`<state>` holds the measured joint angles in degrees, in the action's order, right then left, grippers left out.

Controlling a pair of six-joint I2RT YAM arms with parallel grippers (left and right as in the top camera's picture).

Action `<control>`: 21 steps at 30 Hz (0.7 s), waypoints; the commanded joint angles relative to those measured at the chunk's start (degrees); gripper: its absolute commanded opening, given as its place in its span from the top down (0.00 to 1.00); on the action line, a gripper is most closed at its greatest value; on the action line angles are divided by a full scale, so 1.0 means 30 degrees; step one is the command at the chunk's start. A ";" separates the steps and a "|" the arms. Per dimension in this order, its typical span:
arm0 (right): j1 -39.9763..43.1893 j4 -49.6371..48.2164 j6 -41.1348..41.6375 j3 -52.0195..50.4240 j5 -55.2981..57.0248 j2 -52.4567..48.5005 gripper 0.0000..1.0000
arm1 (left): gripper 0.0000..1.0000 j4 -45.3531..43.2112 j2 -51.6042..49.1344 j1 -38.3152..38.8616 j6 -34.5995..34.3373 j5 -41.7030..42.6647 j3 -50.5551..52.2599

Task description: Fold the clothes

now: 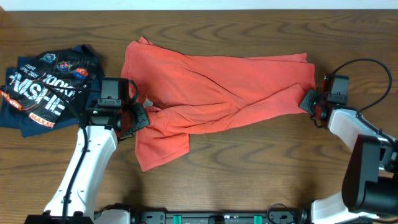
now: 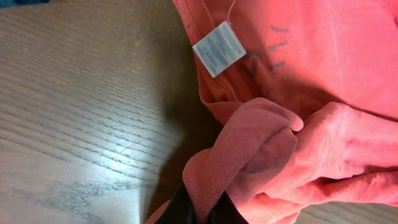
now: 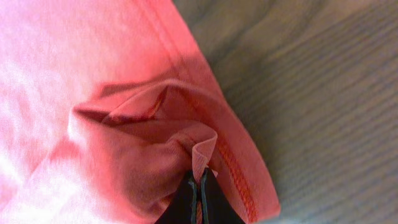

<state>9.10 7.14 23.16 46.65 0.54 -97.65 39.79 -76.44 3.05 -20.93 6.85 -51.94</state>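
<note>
Left fingers [image 2: 184, 209] pinch a bunched fold of the coral T-shirt [image 1: 211, 93], centre-left. Right fingers [image 3: 186, 203] pinch its hem at frame right.

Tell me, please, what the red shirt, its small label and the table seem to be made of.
The shirt: soft matte knit, probably cotton; it bunches in loose folds and its hem shows rows of stitching. The label: thin pale cloth or paper-like tape with fine print. The table: wood or wood-look laminate, brown grain, slight sheen; I cannot tell which.
</note>
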 commanded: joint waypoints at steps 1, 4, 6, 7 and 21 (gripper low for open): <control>0.0095 0.0903 -0.0801 0.0401 -0.0452 0.2484 0.99 | 0.94 0.0255 0.0262 -0.0102 0.0663 0.0138 -0.0481; 0.0124 0.2994 -0.1333 0.1151 0.0197 0.5049 0.99 | 0.94 0.0845 0.0852 -0.0102 0.0984 0.0758 -0.1100; 0.0146 0.4947 -0.1472 0.1967 0.1122 0.6958 0.99 | 0.94 0.1413 0.1304 -0.0102 0.1064 0.1195 -0.1668; 0.0153 0.5785 -0.1661 0.2382 0.1464 0.7759 0.99 | 0.94 0.1734 0.1537 -0.0102 0.1158 0.1457 -0.1996; 0.1341 1.2488 -0.2550 0.8000 0.2827 1.4069 0.99 | 0.94 0.8459 0.3599 -0.3439 0.1341 0.6273 -0.9945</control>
<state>12.10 43.59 17.63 67.11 7.38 -56.60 64.12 -67.00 -4.71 -17.91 20.27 -77.06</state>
